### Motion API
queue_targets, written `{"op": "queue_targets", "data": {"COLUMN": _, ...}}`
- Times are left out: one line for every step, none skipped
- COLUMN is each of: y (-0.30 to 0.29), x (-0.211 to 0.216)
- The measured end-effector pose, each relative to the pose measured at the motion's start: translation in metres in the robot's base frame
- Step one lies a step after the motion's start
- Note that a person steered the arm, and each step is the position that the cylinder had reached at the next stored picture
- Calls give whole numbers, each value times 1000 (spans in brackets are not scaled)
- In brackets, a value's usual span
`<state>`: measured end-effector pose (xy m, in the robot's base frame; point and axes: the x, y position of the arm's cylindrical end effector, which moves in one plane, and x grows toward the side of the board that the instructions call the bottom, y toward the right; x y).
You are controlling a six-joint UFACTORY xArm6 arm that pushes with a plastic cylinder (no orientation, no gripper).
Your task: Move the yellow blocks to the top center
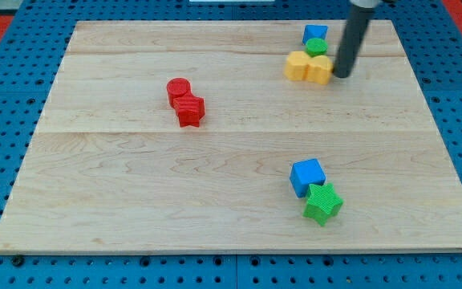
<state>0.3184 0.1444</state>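
Two yellow blocks sit side by side near the view's top right: a left yellow block [297, 66] and a right yellow block [320, 68]. My tip [342, 75] rests on the board just right of the right yellow block, touching or almost touching it. A green round block [317, 47] sits right behind the yellow pair, and a blue block [314, 33] is behind that one.
A red cylinder [178, 88] and a red star-shaped block [189, 109] stand together left of centre. A blue cube [307, 176] and a green star-shaped block [322, 202] stand together at the view's lower right. The wooden board [135, 185] lies on a blue pegboard.
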Motion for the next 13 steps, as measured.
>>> {"op": "queue_targets", "data": {"y": -58, "x": -14}}
{"op": "queue_targets", "data": {"y": -112, "x": -17}}
{"op": "queue_targets", "data": {"y": -120, "x": -24}}
{"op": "queue_targets", "data": {"y": -166, "x": -48}}
{"op": "queue_targets", "data": {"y": -193, "x": -50}}
{"op": "queue_targets", "data": {"y": -227, "x": -50}}
{"op": "queue_targets", "data": {"y": -233, "x": -54}}
{"op": "queue_targets", "data": {"y": -225, "x": -81}}
{"op": "queue_targets", "data": {"y": -197, "x": -70}}
{"op": "queue_targets", "data": {"y": -109, "x": -47}}
{"op": "queue_targets", "data": {"y": -108, "x": 1}}
{"op": "queue_targets", "data": {"y": -142, "x": 32}}
{"op": "queue_targets", "data": {"y": -186, "x": -4}}
